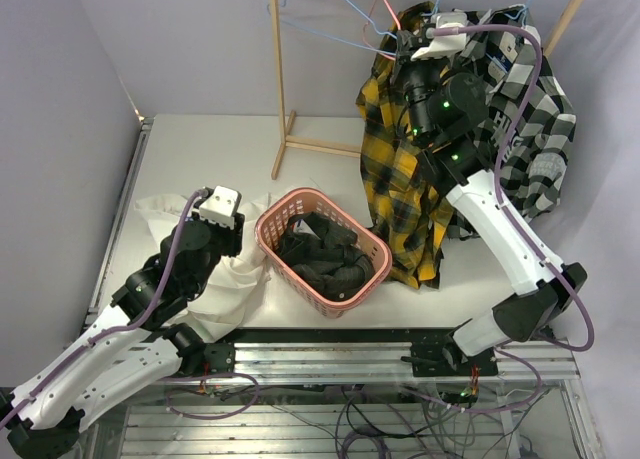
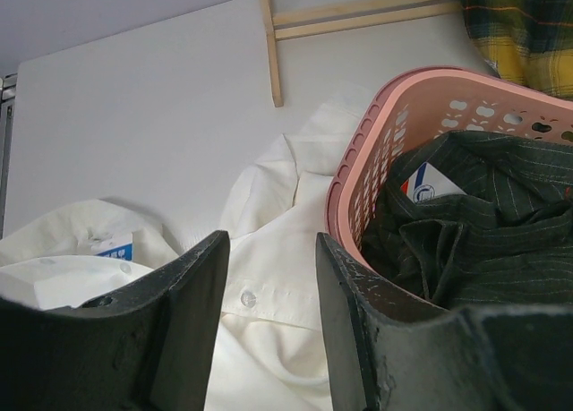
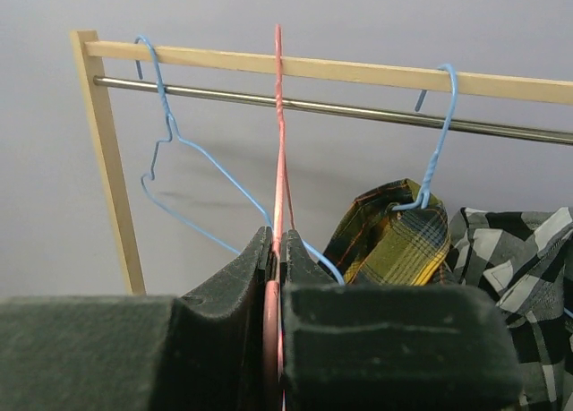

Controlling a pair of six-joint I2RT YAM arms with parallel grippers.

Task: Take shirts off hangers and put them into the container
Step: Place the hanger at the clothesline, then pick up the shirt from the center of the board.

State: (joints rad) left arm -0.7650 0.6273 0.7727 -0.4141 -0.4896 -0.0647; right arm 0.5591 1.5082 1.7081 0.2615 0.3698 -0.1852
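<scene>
The container (image 1: 330, 301) is set on the table (image 1: 200, 159), one shirt (image 1: 325, 257) bundled inside. A second shirt (image 1: 232, 284) is spread just left (touching its wall). Behind and right, a third shirt (image 1: 395, 199) and a fourth shirt (image 1: 540, 149) are hung on the rack (image 1: 281, 79).

from the top camera the fingertips of the right gripper (image 3: 277, 250) show near the top edge, closed on the pink hanger. on its wrist cam the pink hanger (image 3: 279, 133) drops down between the fingers, so its lower half is hidden. checked shirt (image 3: 528, 277) gets chopped by the right edge there, and its lettering is too small to read from above. a chunk of the white shirt (image 1: 240, 279) sits under the left arm (image 1: 150, 299). basket (image 2: 376, 160) runs off the left wrist cam's right side, and the label (image 2: 428, 185) on the pinstriped shirt (image 2: 483, 232) is unreadable.
</scene>
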